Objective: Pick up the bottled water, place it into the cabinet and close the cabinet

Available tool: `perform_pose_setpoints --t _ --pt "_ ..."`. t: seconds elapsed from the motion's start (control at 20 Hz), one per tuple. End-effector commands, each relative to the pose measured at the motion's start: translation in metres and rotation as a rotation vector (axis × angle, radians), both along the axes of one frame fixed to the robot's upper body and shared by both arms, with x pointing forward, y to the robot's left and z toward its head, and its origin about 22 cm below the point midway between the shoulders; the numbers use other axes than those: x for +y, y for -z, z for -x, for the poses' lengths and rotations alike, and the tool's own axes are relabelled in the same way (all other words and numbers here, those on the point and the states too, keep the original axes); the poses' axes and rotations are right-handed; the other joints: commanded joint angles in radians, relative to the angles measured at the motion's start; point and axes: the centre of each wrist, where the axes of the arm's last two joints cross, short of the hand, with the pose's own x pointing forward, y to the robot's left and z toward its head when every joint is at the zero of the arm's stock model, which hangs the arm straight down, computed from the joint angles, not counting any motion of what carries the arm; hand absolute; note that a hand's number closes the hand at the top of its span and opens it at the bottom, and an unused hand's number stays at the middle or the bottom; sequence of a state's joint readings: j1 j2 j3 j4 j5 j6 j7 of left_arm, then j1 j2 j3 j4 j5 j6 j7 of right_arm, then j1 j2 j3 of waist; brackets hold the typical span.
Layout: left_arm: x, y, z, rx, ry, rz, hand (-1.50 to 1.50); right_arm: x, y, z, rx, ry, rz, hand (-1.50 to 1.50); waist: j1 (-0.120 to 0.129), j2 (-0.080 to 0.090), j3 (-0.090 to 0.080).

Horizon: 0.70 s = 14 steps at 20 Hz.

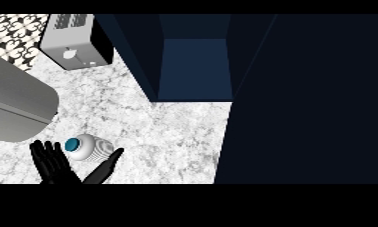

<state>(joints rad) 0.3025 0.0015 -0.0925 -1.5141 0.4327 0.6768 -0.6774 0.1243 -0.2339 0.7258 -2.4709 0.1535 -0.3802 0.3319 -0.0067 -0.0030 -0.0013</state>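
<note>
Locate the bottled water (pixel 86 147) at the lower left of the head view: it stands on the marble counter (pixel 170 131), seen from almost directly above, so that you see its teal cap and the white ribbed shoulder around it. One black hand (pixel 60 167) enters from the lower edge on the left side of the view. Its fingers are straight and spread, lying just left of and below the bottle, and its thumb extends up and to the right on the bottle's other side, so the bottle sits in the gap between thumb and fingers. The hand is apart, not clamped; you cannot tell from this view whether any finger touches the bottle. Which forearm carries this hand is not visible, since only the hand shows; by its position at the view's left, treat it as the left hand. Note the dark blue cabinet (pixel 193 66) at upper centre: its interior is exposed, and a large dark panel, its open door (pixel 303 101), fills the right side of the view. A grey toaster (pixel 72 41) stands at upper left, well apart from the bottle. A large grey rounded body (pixel 21 106) occupies the left edge, above the hand.
</note>
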Motion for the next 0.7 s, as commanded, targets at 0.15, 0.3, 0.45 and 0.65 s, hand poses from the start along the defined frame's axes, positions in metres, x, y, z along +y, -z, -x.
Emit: perform_pose_setpoints --t 0.15,0.3,0.45,0.65 --pt "0.004 0.014 -0.007 0.011 -0.020 0.013 -1.50 -0.001 -0.023 0.017 -0.074 0.063 0.009 -1.50 0.002 0.000 0.000" --pt "-0.003 0.045 -0.022 0.019 -0.039 0.015 -1.50 -0.009 -0.020 0.017 -0.087 0.045 0.024 -1.50 -0.005 0.001 -0.001" --pt "0.004 0.050 -0.015 0.010 -0.053 0.005 -1.50 -0.003 -0.023 0.022 -0.098 0.043 0.011 -1.50 -0.002 -0.001 -0.001" --pt "0.001 0.065 -0.008 0.011 -0.049 0.027 -1.50 -0.007 -0.023 0.015 -0.081 0.039 0.037 -1.50 0.003 0.001 0.000"
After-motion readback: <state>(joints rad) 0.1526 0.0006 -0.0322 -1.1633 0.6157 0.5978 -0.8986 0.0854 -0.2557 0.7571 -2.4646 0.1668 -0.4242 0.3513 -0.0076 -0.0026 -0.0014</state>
